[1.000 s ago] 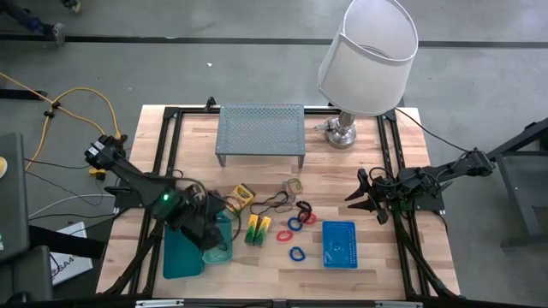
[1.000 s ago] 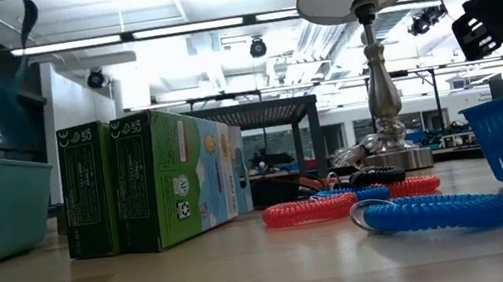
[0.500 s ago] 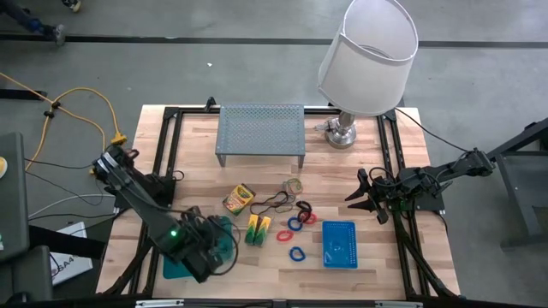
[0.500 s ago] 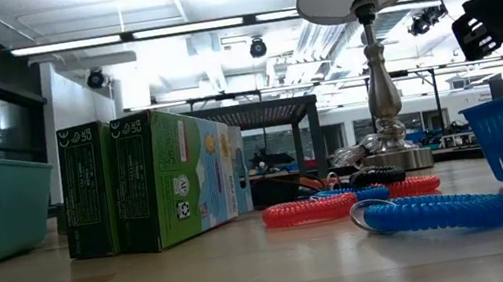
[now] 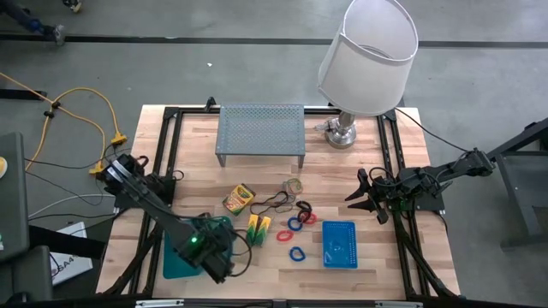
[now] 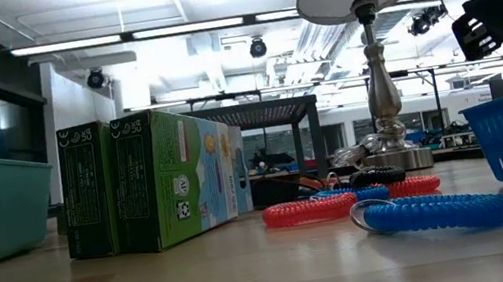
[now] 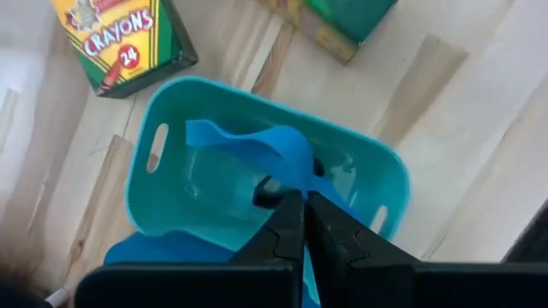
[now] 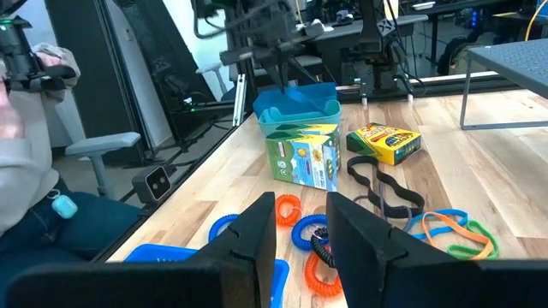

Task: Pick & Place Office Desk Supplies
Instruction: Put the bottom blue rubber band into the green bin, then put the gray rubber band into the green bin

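hovering low over the near-left part of the counter, the left pincer is clenched on a strip of blue material, dangling it inside the teal tray. compared with a second ago, the left arm has swung from beside the crayon box toward the near edge, and the tray sits under it now, beside the other teal tray. the crayon box, half covered by the arm a second ago, lies in plain sight beside the tray, and the green boxes stand upright just to its right. my read: the strip is being lowered into the tray, so the pick is done and a release looks close.

the loops haven't budged: red and blue coils lie between the green boxes and the blue basket, with black bands near them.

the right pincer hangs at the right edge, fingers parted and empty, exactly where it was a second ago.
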Controlling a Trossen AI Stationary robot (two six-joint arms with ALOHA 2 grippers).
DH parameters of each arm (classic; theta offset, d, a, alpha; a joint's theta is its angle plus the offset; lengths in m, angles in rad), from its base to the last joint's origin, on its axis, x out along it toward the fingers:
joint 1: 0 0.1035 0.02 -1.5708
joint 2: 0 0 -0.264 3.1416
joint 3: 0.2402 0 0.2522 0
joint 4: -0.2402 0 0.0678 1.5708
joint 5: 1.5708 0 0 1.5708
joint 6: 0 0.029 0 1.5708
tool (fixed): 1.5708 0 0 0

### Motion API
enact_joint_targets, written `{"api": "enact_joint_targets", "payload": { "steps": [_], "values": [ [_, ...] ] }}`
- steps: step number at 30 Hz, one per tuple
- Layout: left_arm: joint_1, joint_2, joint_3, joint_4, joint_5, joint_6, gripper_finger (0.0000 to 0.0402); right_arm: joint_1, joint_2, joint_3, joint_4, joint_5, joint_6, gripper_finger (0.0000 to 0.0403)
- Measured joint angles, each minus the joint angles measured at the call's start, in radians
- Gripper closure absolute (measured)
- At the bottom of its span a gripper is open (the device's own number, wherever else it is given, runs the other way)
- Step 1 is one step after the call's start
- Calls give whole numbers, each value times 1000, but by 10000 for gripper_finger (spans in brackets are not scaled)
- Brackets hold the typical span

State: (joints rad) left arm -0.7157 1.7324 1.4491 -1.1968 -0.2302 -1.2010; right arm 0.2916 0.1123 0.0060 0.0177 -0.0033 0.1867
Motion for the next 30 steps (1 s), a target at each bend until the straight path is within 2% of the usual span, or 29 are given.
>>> {"api": "enact_joint_targets", "payload": {
  "steps": [7,18,26,30],
  "values": [
    [25,0,-85,83,54,-3,401,0,0,0,0,0,0,309],
    [48,0,-93,91,65,16,397,0,0,0,0,0,0,309],
    [61,0,-93,91,68,35,324,0,0,0,0,0,0,309],
    [61,0,-93,90,68,34,304,0,0,0,0,0,0,309]
  ]
}}
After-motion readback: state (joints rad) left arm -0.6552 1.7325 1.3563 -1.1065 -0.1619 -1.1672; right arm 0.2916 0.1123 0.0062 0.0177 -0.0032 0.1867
